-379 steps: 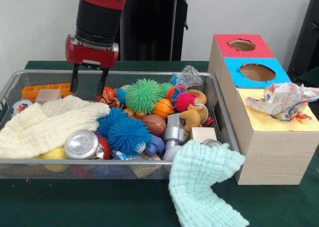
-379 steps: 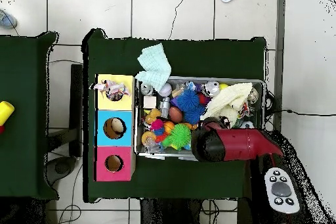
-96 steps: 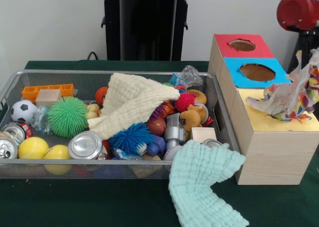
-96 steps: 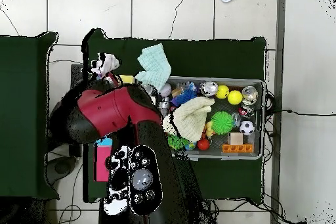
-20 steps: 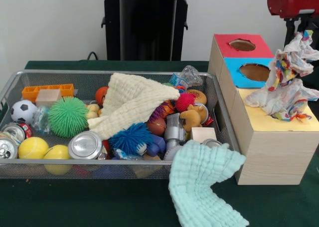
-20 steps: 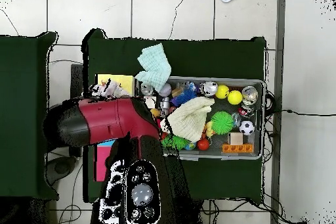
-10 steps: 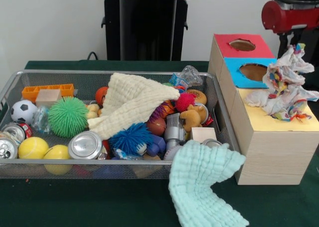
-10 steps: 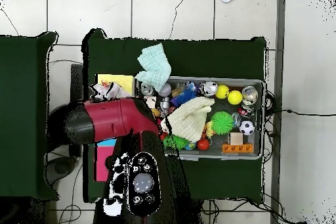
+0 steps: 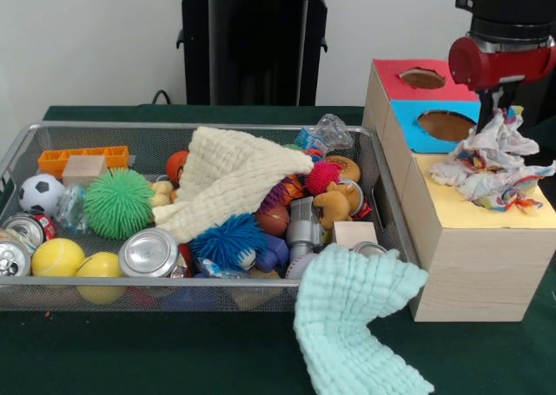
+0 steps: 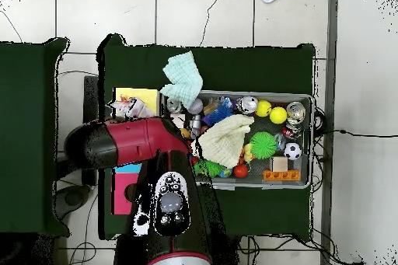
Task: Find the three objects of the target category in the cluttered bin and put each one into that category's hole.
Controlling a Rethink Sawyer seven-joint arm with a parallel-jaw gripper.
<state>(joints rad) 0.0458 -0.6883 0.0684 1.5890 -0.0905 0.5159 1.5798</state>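
The gripper [image 9: 495,108] is seen directly above the crumpled wrappers [image 9: 491,165], which are piled on the yellow box top [image 9: 469,208] at the worktop's right end; whether it is clamped cannot be told.

Front view: bright, even, diffuse light, apparently from above. Shadows soft and short: a faint dark band under the wire bin [image 9: 26,143] on the green table [image 9: 130,352], a soft shadow under the mint cloth [image 9: 356,325]. Small glare spot on the lid of the silver can [image 9: 148,252]. White wall behind is flat, a little grey. Focus is fair across the frame; the mesh reads as fine grain, slightly soft at the far rim.

Overhead view: light flat and even, pale floor tiles [image 10: 116,13] near washed out. Green table [image 10: 256,67] very dark, little surface detail. Small things in the bin lack fine detail.
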